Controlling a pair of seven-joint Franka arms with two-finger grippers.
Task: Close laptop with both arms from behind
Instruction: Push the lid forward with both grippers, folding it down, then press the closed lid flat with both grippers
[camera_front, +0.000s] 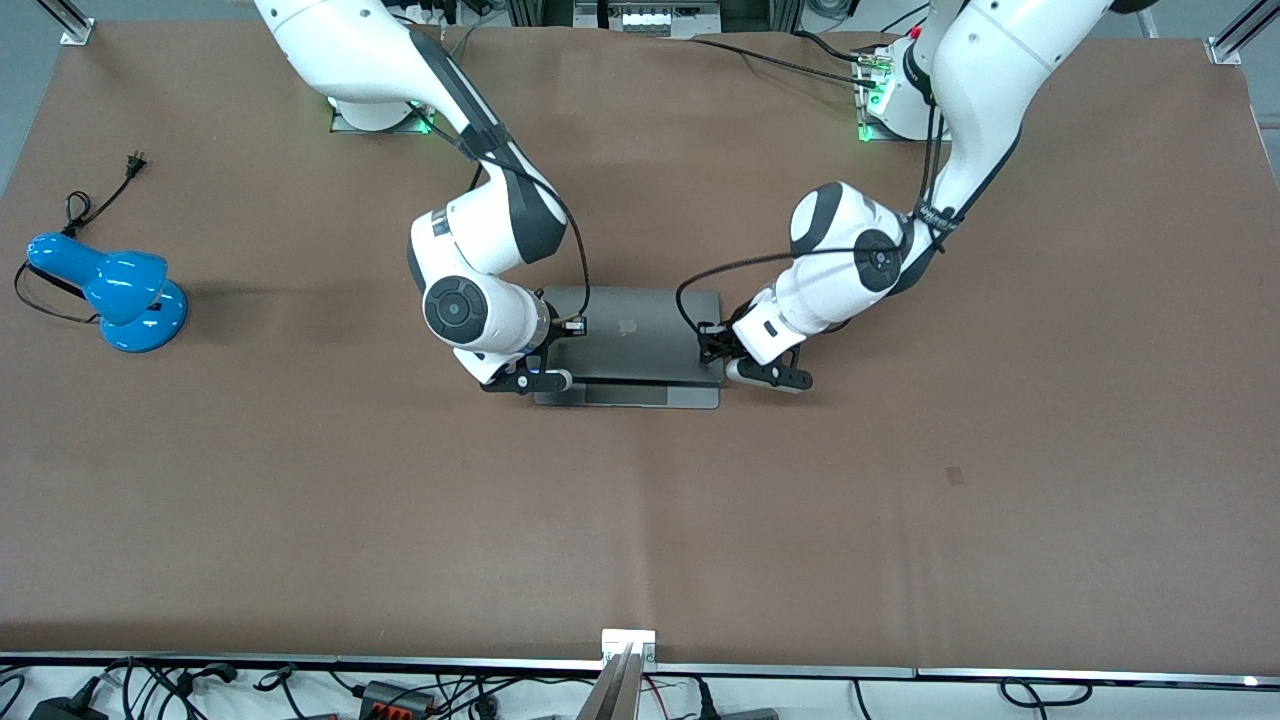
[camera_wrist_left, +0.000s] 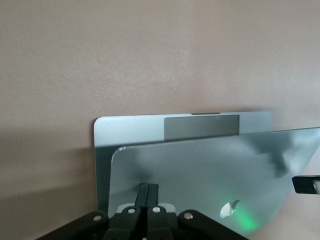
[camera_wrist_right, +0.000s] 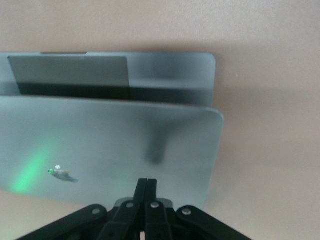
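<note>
Presently: left gripper (camera_wrist_left: 148, 200) and right gripper (camera_wrist_right: 145, 192), fingers pressed together and gripping nothing, bear on the lid of the laptop (camera_front: 628, 347) at its two ends, evidently to push it down evenly. Laptop mid-table, partly folded. Wrist and front views show the trackpad (camera_wrist_right: 70, 71) under the tilted lid. Blue lamp (camera_front: 110, 288) well apart, toward the right arm's end.

Laptop (camera_front: 630, 345) on table (camera_front: 900, 500), midway between the arm bases, lid tilted low over its base. Right gripper (camera_wrist_right: 146, 187) fingers pressed together, tips on the lid's back at the corner toward the right arm's end. Left gripper (camera_wrist_left: 148, 192) likewise, fingers together on the lid's other corner. Lamp (camera_front: 115, 290) well apart, at the right arm's end.
</note>
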